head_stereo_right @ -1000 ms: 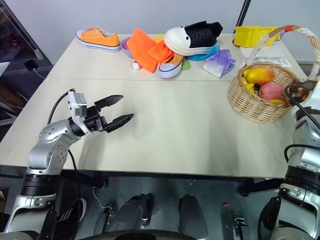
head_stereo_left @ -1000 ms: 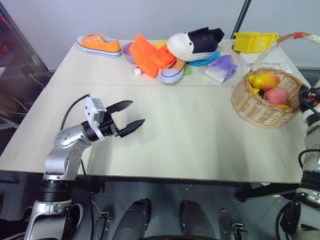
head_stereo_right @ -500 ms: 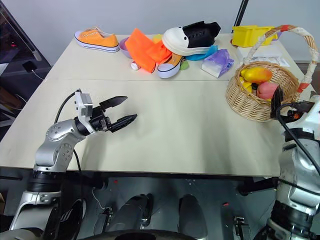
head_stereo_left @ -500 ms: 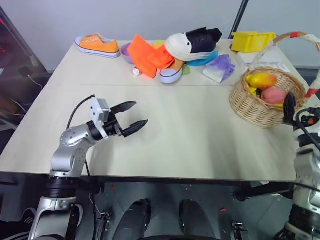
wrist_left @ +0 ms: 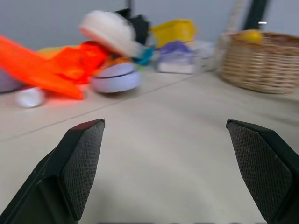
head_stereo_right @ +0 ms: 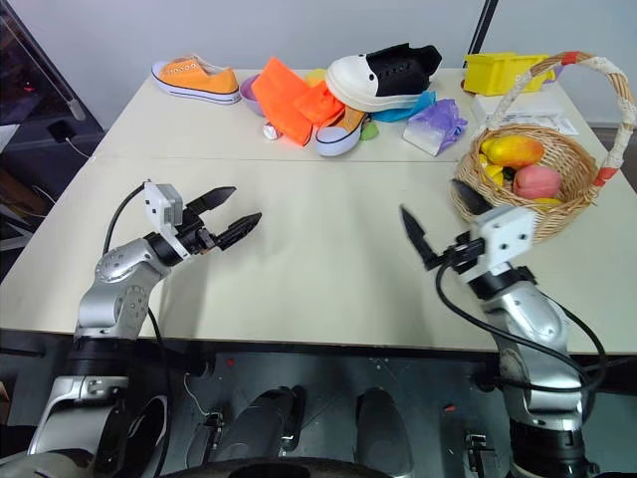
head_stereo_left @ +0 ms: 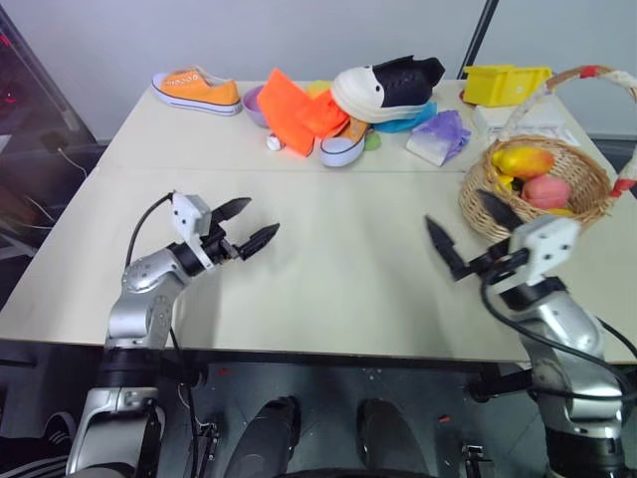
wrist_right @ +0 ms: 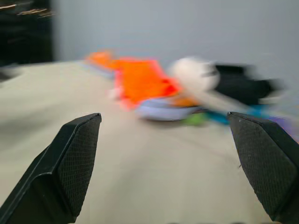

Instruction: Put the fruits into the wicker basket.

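Claws (head_stereo_left: 246,226) (head_stereo_left: 466,237) open; mango (head_stereo_left: 529,159), peach (head_stereo_left: 547,191) in wicker basket (head_stereo_left: 498,213).

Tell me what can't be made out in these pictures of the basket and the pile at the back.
- Wicker basket: its wall hides whatever lies under the mango and peach; a yellow bit at the rim can't be identified.
- Left wrist view: the basket's handle is cut off by the top edge.
- Clutter pile: the black-and-white shoe and orange cloth cover what is beneath.
- Right wrist view: the pile is blurred.
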